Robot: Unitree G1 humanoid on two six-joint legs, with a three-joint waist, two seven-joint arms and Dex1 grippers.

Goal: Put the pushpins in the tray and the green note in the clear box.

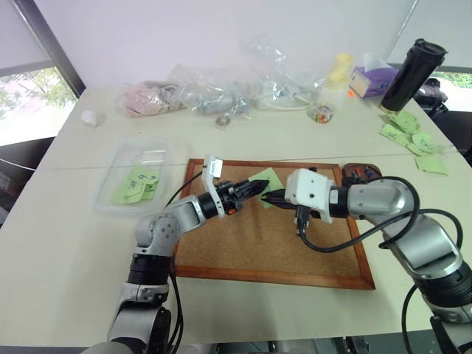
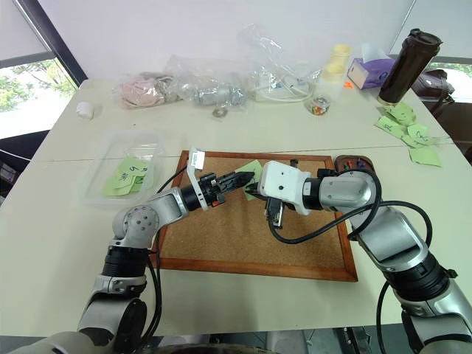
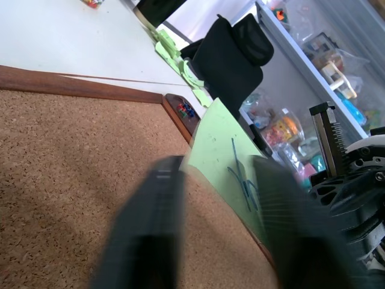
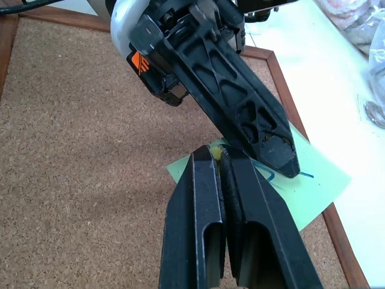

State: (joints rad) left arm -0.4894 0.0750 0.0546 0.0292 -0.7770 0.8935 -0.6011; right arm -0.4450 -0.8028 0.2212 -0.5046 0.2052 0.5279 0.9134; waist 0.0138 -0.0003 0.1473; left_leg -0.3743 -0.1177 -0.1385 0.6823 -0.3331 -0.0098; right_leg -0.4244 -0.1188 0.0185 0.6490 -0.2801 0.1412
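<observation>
The left gripper [image 2: 249, 177] reaches across the cork board [image 2: 221, 228] with its 2 black fingers closing on the edge of the green note [image 2: 255, 171], which stands lifted off the cork; in the left wrist view the note [image 3: 225, 150] sits between the blurred fingers [image 3: 150, 229], a dark blue scribble on its face. Tip to tip with it, the right gripper [image 2: 254, 187] comes in from the other side with its jaws pressed together, and the right wrist view shows a small yellow pushpin head [image 4: 215, 154] pinched at their tips, right at the near edge of the note [image 4: 313, 186]. The 2 grippers meet over the far middle part of the board, close to its far wooden frame. Just past the board's far right corner sits the dark brown tray [image 2: 359, 162], with a few small coloured pins in it. Just to the left of the board, the clear box [image 2: 125, 177] lies on the white table [image 2: 59, 243], already holding several green notes. More loose green notes [image 2: 405, 125] lie near the table's far right edge, beside a tall dark bottle [image 2: 409, 63]. Along the far side are floppy clear bags [image 2: 214, 85] and a small cup of multicoloured bits [image 2: 319, 105]
</observation>
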